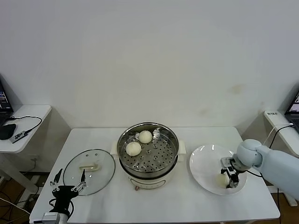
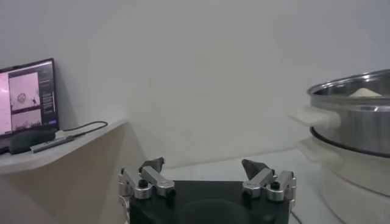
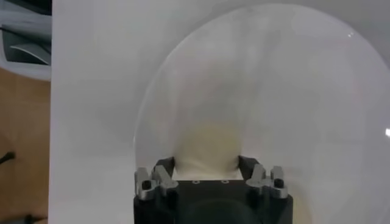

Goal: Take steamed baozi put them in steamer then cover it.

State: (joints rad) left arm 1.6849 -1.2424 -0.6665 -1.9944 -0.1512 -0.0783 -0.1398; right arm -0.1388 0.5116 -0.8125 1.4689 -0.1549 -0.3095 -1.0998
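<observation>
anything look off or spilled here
Nothing stands out. Two baozi sit on the tray in the steamer, the cover lies flat on the table beside it, and the right gripper is around a baozi on the plate. Left gripper waits open near the cover.
</observation>
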